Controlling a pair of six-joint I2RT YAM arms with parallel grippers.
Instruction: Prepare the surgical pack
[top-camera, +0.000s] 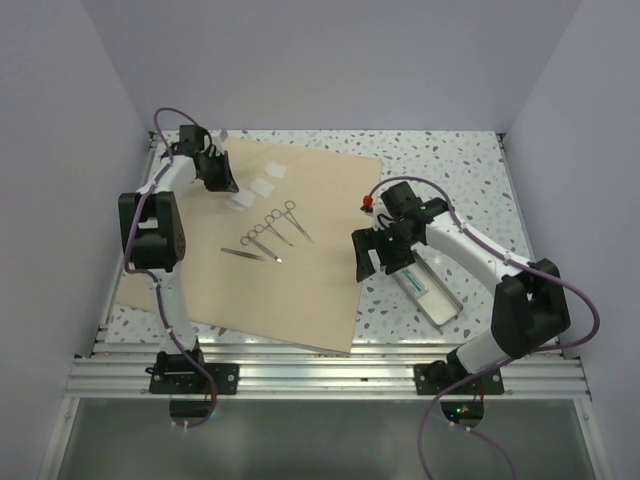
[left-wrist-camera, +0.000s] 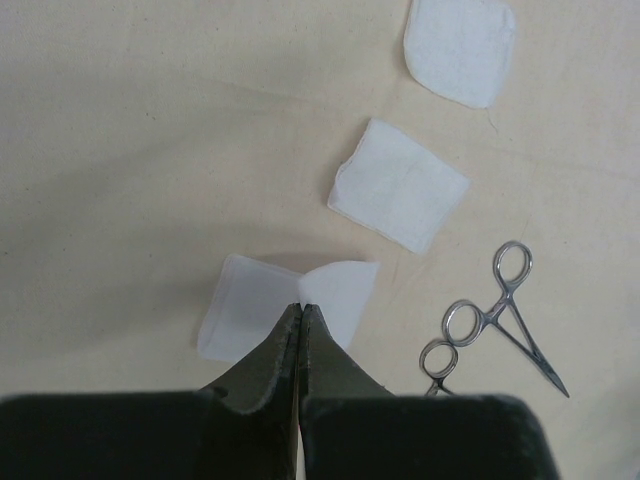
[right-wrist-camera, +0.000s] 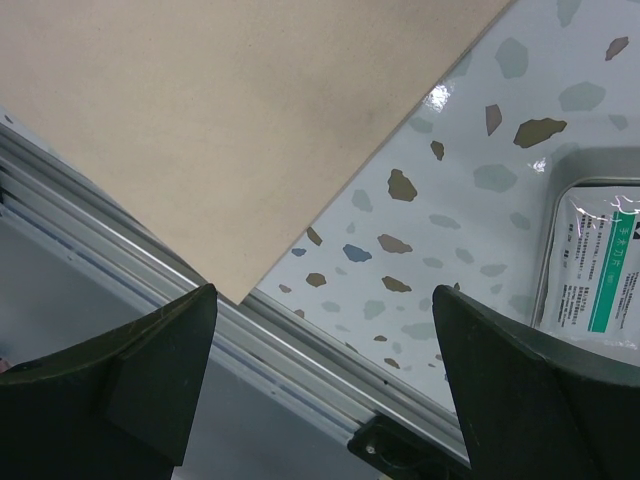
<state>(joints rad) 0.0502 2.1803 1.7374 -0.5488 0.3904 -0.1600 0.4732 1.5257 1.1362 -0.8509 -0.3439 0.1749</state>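
Note:
The surgical pack's tan wrap (top-camera: 300, 290) lies flat as a wide sheet over the left of the table, also seen as wrap (left-wrist-camera: 150, 150) and wrap (right-wrist-camera: 230, 110). On it lie three white gauze squares; the nearest gauze (left-wrist-camera: 250, 305) is pinched into a bow shape at the tips of my left gripper (left-wrist-camera: 301, 308), which is shut on it near the sheet's far left, as gripper (top-camera: 224, 186). My right gripper (top-camera: 372, 265) hangs open and empty, as gripper (right-wrist-camera: 325, 300), over the sheet's right edge.
Several steel ring-handled forceps (top-camera: 272, 230) and tweezers (top-camera: 250, 254) lie on the sheet's middle; the forceps (left-wrist-camera: 500, 320) are right of my left fingers. A shiny metal tray (top-camera: 445, 310) with a sealed packet (right-wrist-camera: 600, 270) sits right of the sheet. The aluminium rail (right-wrist-camera: 300, 350) borders the near edge.

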